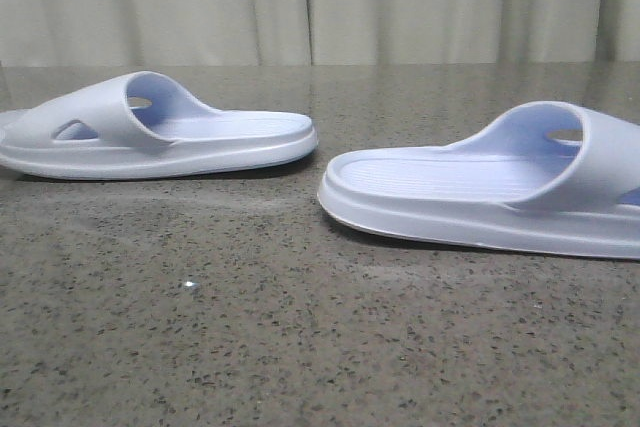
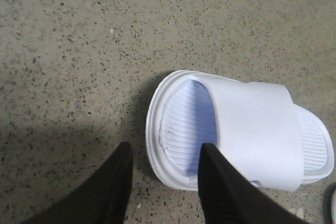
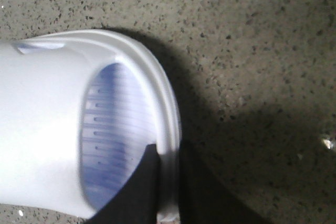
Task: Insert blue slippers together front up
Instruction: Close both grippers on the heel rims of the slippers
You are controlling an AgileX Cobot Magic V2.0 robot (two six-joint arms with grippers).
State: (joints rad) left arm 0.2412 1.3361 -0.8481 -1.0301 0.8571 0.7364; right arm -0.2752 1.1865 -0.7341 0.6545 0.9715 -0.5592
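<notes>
On the table: two blue slippers lie sole down, apart from each other, heels pointing toward the gap between them.
Table (image 1: 300, 347): dark speckled stone-look surface, a pale curtain (image 1: 300, 2) behind its far edge.
Left slipper (image 1: 150, 132): far left, strap up, a triangular cutout showing in the strap's side; its toe end runs past the left edge of the front view.
Right slipper (image 1: 480, 192): nearer and to the right, ribbed footbed visible, strap toward the right edge.
Left gripper (image 2: 165, 177): jaws spread apart; one black finger (image 2: 220, 187) sits over the left slipper (image 2: 236, 129) by the strap's edge, the other finger (image 2: 107, 190) is over bare table (image 2: 79, 51) beside it. Whether either finger touches the slipper, I cannot tell.
Right gripper (image 3: 169, 187): jaws closed onto the raised rim of the right slipper (image 3: 52, 129), one finger (image 3: 136, 192) inside on the footbed edge, the other outside the wall; the rim is pinched between them.
</notes>
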